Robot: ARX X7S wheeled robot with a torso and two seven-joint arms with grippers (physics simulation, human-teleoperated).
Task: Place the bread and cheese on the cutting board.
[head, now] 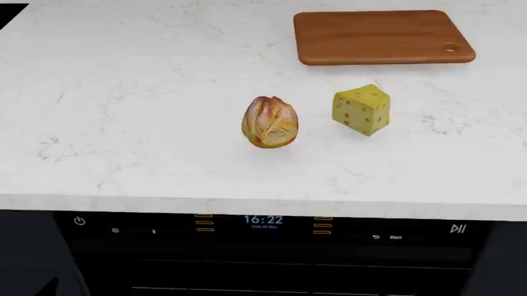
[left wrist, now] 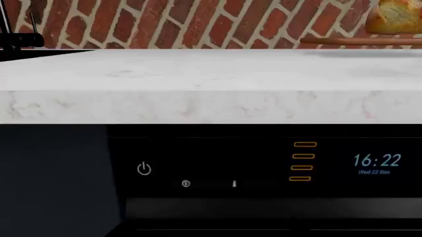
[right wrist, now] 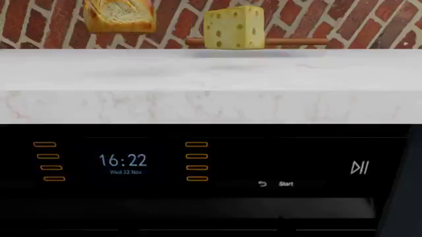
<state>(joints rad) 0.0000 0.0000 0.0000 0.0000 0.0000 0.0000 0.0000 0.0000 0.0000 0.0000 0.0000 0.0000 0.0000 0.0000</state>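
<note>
The bread (head: 269,121), a small golden-brown loaf, sits near the middle of the white marble counter (head: 123,123). The cheese (head: 361,109), a yellow block with holes, sits just to its right. The reddish-brown cutting board (head: 383,37) lies flat at the back right, bare. In the right wrist view the bread (right wrist: 118,16) and cheese (right wrist: 234,27) show above the counter edge, with the board's edge (right wrist: 297,42) behind the cheese. In the left wrist view the bread (left wrist: 396,17) and board edge (left wrist: 359,42) show at one side. Neither gripper shows in any view.
A black oven panel (head: 263,231) with a clock reading 16:22 runs under the counter's front edge. A red brick wall (right wrist: 343,22) backs the counter. A dark fixture (left wrist: 20,39) stands at the counter's far left.
</note>
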